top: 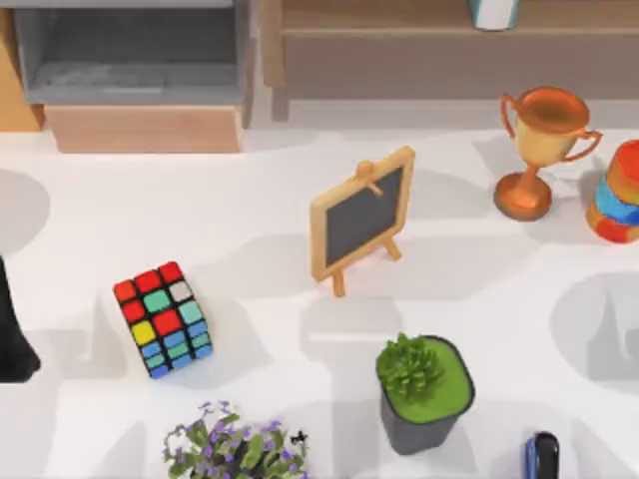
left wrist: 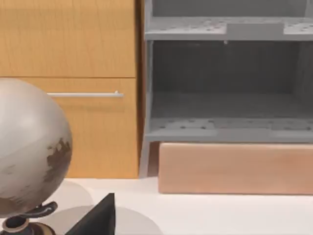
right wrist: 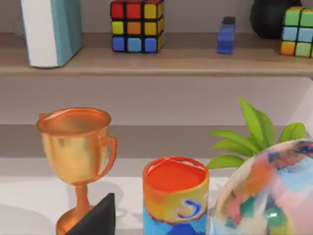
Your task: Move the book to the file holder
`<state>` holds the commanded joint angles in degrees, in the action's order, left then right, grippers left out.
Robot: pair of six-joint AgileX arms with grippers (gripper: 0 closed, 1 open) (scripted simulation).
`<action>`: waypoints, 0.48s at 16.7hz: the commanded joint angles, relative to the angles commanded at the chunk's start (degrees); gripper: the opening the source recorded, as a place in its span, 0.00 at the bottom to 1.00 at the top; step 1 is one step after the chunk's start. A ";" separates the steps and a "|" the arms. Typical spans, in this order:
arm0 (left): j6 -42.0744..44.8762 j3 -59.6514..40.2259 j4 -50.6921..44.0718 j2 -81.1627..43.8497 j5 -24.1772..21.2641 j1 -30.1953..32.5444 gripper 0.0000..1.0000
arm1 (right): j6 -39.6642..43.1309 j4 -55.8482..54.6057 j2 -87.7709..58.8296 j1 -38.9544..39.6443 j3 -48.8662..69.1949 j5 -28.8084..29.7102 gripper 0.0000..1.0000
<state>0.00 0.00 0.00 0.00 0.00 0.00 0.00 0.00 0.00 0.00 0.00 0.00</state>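
The book, teal-covered with white page edges, stands upright on the long brown wooden shelf; in the top view the book is at the far right back. The file holder, grey with a light tan front panel, sits at the back left, its grey compartment bare. My left arm is a dark shape at the table's left edge, and a dark part of my left gripper faces the holder. A dark part of my right gripper is low in front of the shelf, far from the book.
On the table stand a colourful cube, a small chalkboard, a copper trophy, a striped cup, a potted plant and purple flowers. A globe and wooden cabinet flank the holder.
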 joint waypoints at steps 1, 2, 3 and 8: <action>0.00 0.00 0.00 0.00 0.00 0.00 1.00 | 0.00 0.00 0.00 0.00 0.00 0.00 1.00; 0.00 0.00 0.00 0.00 0.00 0.00 1.00 | 0.00 0.00 0.00 0.00 0.00 0.00 1.00; 0.02 -0.51 0.11 -0.51 0.19 0.27 1.00 | 0.00 0.00 0.00 0.00 0.00 0.00 1.00; 0.60 -10.87 1.93 -11.38 4.10 5.45 1.00 | 0.00 0.00 0.00 0.00 0.00 0.00 1.00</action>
<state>0.60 -10.87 1.93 -11.38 4.10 5.45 0.00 0.00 0.00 0.00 0.00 0.00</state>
